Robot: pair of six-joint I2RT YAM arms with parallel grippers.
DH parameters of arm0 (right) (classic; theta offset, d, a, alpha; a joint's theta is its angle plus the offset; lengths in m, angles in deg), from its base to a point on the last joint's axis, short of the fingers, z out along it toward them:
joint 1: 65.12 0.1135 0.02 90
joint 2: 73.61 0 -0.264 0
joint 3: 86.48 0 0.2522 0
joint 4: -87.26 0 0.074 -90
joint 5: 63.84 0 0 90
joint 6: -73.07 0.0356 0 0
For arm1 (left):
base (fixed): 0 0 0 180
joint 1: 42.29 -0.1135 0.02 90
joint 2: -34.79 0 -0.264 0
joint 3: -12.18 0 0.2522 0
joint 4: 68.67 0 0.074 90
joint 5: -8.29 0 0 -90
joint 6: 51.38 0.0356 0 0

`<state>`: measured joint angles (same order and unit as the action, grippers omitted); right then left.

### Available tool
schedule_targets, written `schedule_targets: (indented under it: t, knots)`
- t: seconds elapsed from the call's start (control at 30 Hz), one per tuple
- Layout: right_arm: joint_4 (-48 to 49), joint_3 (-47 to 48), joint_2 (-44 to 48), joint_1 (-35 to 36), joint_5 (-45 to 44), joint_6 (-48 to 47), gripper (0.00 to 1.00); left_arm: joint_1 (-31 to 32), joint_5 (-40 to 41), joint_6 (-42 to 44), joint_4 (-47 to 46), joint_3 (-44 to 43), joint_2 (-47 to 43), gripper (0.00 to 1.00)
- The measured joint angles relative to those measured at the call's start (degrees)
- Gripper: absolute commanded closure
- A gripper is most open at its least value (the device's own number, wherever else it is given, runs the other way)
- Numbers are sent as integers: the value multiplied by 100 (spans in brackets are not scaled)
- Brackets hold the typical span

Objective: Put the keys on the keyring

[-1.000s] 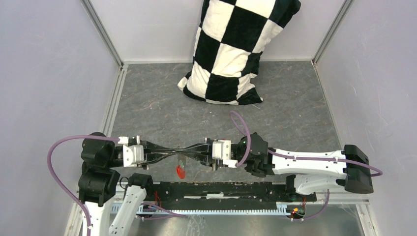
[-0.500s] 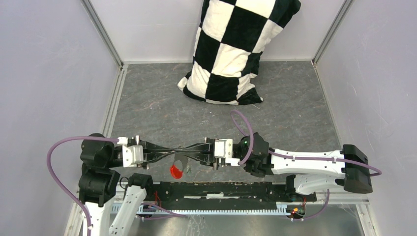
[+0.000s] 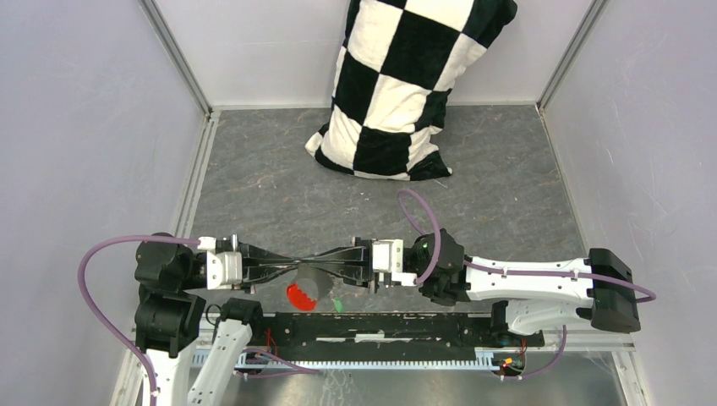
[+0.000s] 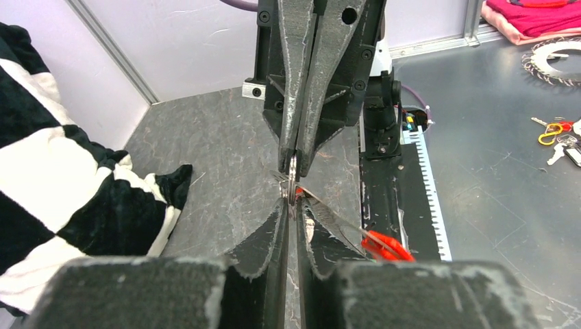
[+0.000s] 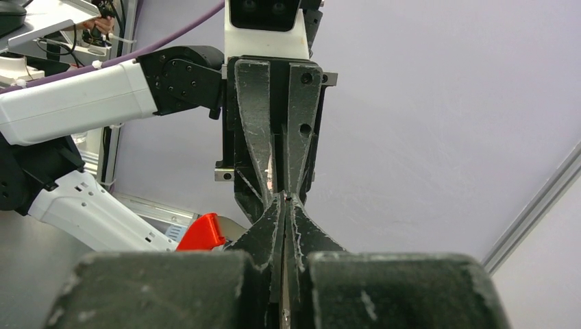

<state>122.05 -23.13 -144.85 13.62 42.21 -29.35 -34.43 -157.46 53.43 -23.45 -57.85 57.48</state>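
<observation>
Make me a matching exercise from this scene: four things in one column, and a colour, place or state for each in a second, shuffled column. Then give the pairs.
Things
1. pillow
2. fob
3. green key
4. right pincer

Descriptions
a. red, hanging under where the two arms meet
b. shut, tip to tip with the left pincer
c. checked black and white
d. just right of the fob in the top view

Pairs: 1-c, 2-a, 3-d, 4-b
</observation>
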Motion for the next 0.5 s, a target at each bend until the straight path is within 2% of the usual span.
schedule_targets:
  t: [0.5]
  knots:
    - [74, 0, -31, 0, 0, 70, 99, 0, -79, 0, 2, -17, 0, 85]
